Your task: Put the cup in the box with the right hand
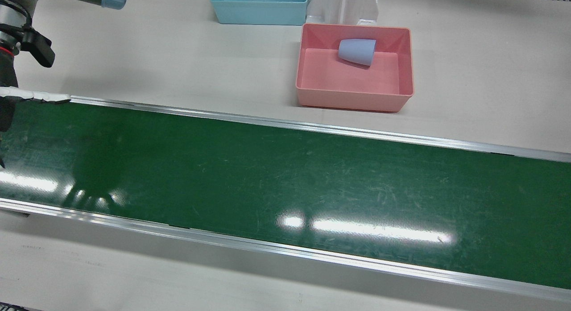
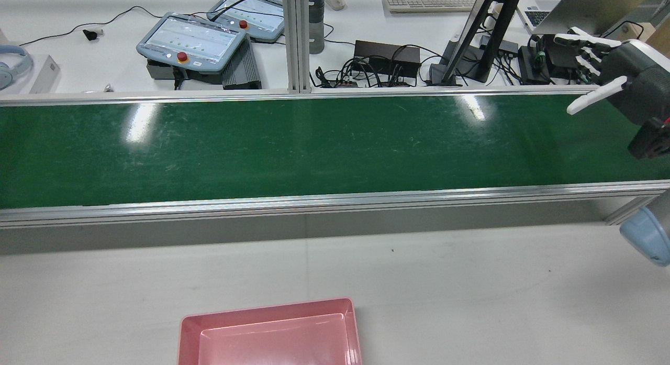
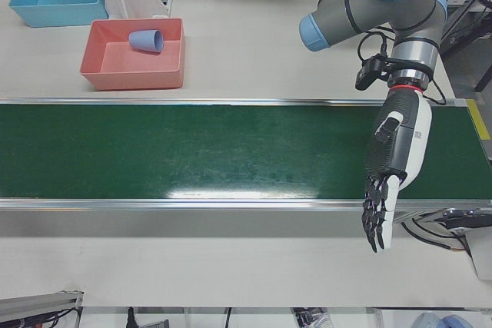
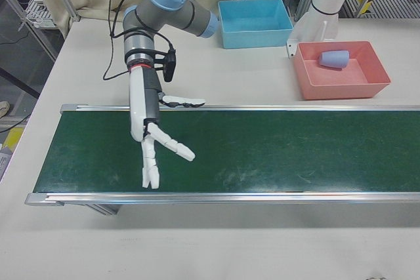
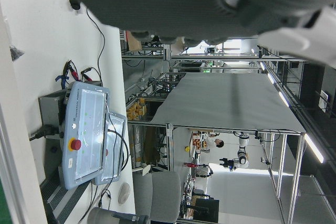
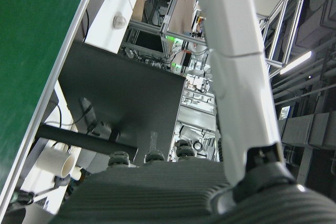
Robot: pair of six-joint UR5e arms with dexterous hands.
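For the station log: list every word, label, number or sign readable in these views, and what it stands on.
None can be read.
Pendants: screen rows too small to read.
Keyboard: key legends too small.
Table: faint print near the front edge, blurred.
Cup, pink box, blue box, belt, right hand, left hand: no markings visible.
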